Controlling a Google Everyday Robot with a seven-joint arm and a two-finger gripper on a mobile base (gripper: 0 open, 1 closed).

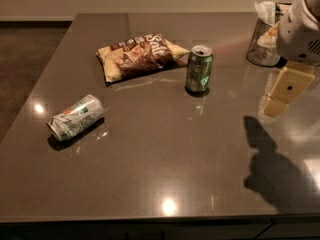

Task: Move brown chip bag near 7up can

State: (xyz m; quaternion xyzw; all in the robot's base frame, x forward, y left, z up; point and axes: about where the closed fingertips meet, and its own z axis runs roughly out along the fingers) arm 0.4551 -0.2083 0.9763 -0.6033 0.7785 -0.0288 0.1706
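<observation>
The brown chip bag (pixel 140 55) lies flat at the far middle of the dark table (pixel 165 154). The 7up can (pixel 76 117) lies on its side near the left edge, well apart from the bag. My gripper (pixel 286 91) hangs above the table at the right edge of the view, far from both the bag and the 7up can and holding nothing that I can see. Its shadow falls on the table below it.
A dark green can (pixel 199 69) stands upright just right of the bag. A clear container with white napkins (pixel 264 39) stands at the far right, behind my arm (pixel 300 29). The table's front edge runs along the bottom.
</observation>
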